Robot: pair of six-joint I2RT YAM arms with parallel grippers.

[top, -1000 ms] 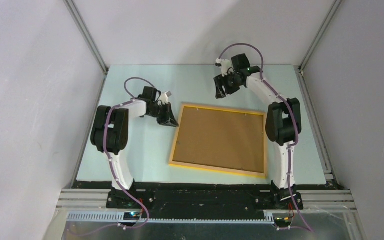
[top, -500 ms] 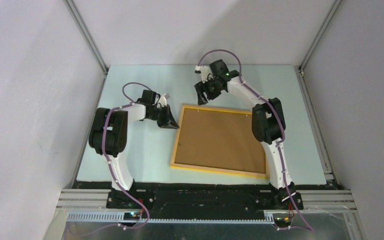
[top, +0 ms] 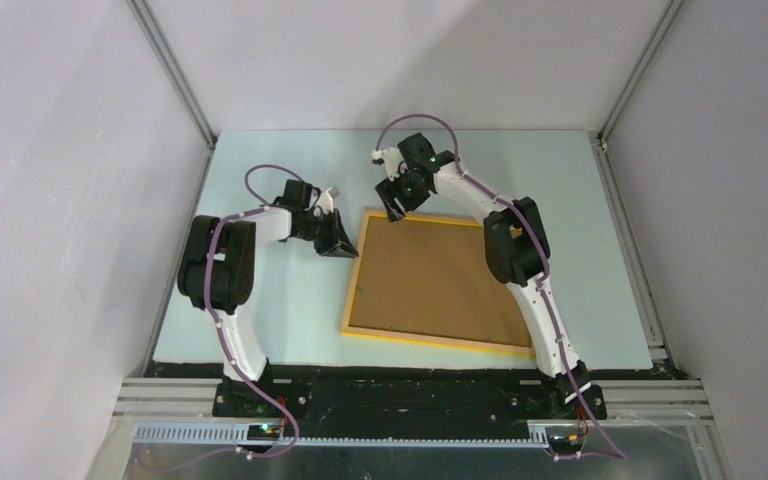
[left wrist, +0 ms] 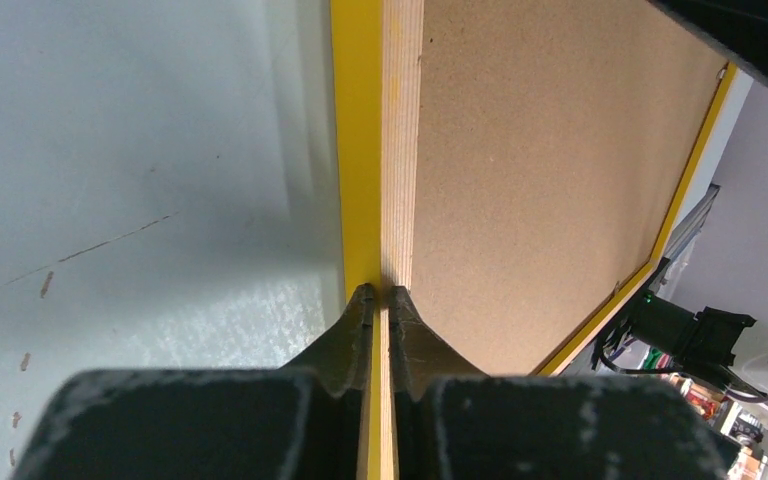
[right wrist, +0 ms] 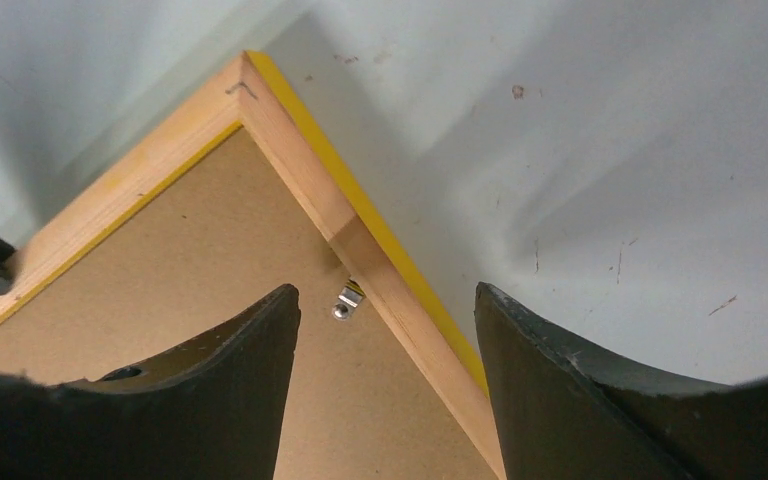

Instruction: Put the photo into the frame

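The yellow-orange frame lies back side up on the table, with a brown backing board filling it. My left gripper is shut on the frame's left rail, one finger on each side of the thin edge. At the frame's far left corner my right gripper hovers open. Its fingers straddle the wooden rail beside a small metal clip. The photo is out of view.
The pale green table is enclosed by grey walls with aluminium rails at the edges. The right arm's links reach across the frame's right side. The backing board fills the upper right part of the left wrist view.
The right arm has swung left from the back right of the table to the frame's far left corner. The left gripper has stayed on the frame's left rail.
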